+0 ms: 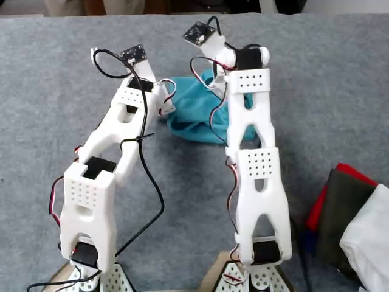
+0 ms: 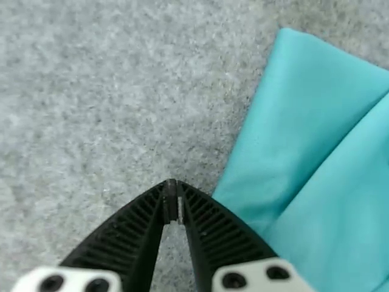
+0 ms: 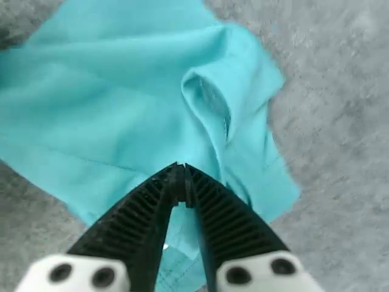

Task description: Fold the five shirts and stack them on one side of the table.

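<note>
Checking progress: how far along is this one? (A)

Early, I'd say. The teal shirt (image 1: 194, 118) lies on the grey table (image 1: 61, 73) towards its far side, between the two arms. It's bunched up, with loose flaps and a raised crease. Not a tidy fold yet. (B)

Grippers? (A)

The left gripper (image 2: 172, 201) has its tips pressed together with nothing between them. It sits over bare table just beside the teal shirt's edge, not on the cloth. The right gripper (image 3: 180, 179) also has its tips together and is right over the shirt, near that raised crease. I see no cloth pinched in it, so neither one has hold of anything. (B)

Other shirts? (A)

There's a pile (image 1: 349, 225) at the near right corner of the table, well apart from the teal one. It has a red shirt (image 1: 340, 176), a dark shirt (image 1: 343, 213) lying over it, and a white shirt (image 1: 371, 237) at the edge. There's also a blue sliver low on the pile's side, and I can't tell what it is. (B)

Is that the finished stack? (A)

Hard to call. It runs off the edge of the high view and looks heaped rather than squared, so my guess is these are waiting their turn. (B)

So what's left? (A)

Nearly everything: finish folding the teal one, set it aside, then do the rest of the pile. (B)
</note>
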